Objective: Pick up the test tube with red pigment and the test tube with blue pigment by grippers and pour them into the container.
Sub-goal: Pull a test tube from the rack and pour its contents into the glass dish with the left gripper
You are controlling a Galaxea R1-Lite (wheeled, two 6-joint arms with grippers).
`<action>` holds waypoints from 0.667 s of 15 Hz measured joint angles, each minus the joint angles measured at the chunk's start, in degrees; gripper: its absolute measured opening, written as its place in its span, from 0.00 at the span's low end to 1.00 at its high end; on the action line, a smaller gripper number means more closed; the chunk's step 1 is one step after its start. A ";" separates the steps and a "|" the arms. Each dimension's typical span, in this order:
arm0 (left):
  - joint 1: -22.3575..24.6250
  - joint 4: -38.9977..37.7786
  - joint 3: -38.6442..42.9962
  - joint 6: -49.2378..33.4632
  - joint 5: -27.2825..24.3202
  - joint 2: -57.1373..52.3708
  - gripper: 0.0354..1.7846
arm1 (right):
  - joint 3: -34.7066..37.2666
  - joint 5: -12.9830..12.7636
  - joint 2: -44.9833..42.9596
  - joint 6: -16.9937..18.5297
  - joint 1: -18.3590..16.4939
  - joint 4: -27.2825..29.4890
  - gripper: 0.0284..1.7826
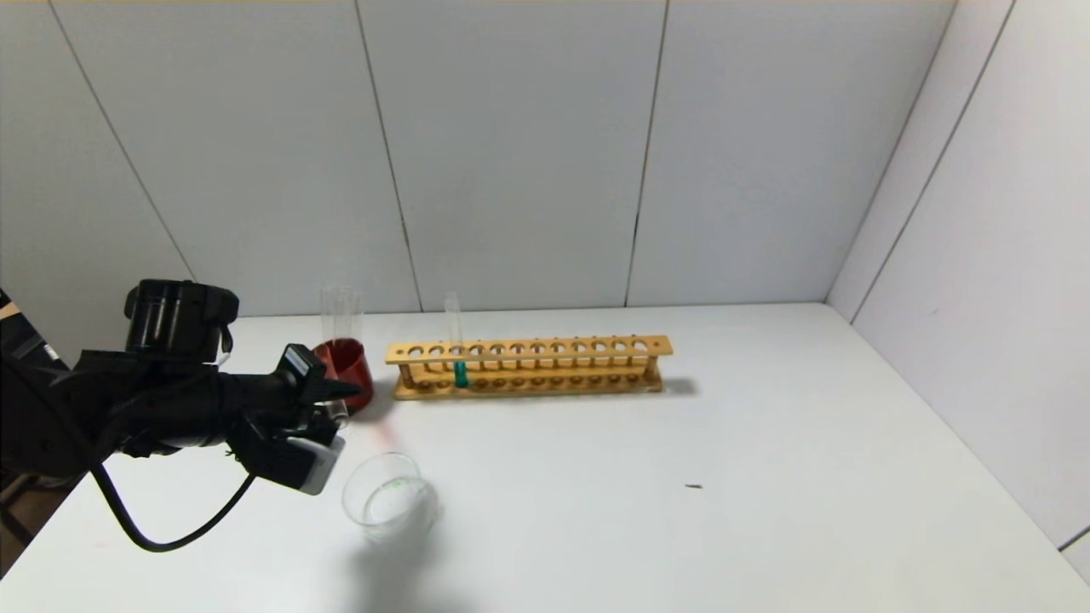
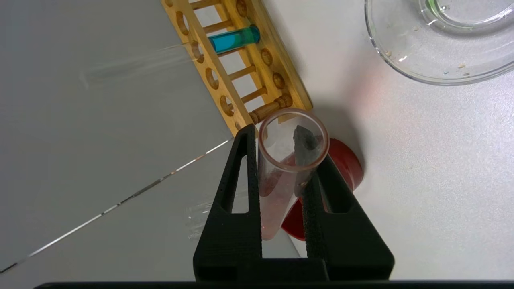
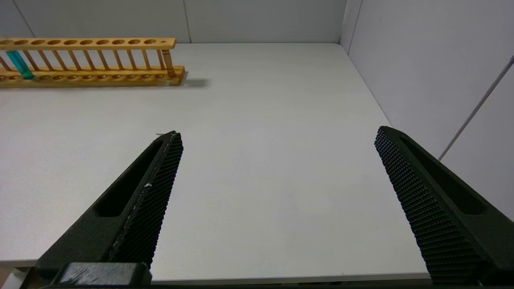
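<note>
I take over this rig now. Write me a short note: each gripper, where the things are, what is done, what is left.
Left gripper: shut on the red tube, beside the red cup, not over the glass dish.
Right gripper: open, empty, parked above the table.
Blue tube: upright in the wooden rack.
Done: red tube gripped.
Left: pour red into the dish, then pick and pour blue.

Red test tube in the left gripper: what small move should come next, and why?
Probably carry it over the container before tipping further. The left gripper is shut on the test tube with red pigment, but its mouth lies beside the red cup, short of the dish.
</note>
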 joint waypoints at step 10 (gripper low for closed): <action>-2.78 0.24 -0.46 7.77 3.62 1.54 0.17 | 0.00 0.00 0.00 0.02 0.00 0.00 0.98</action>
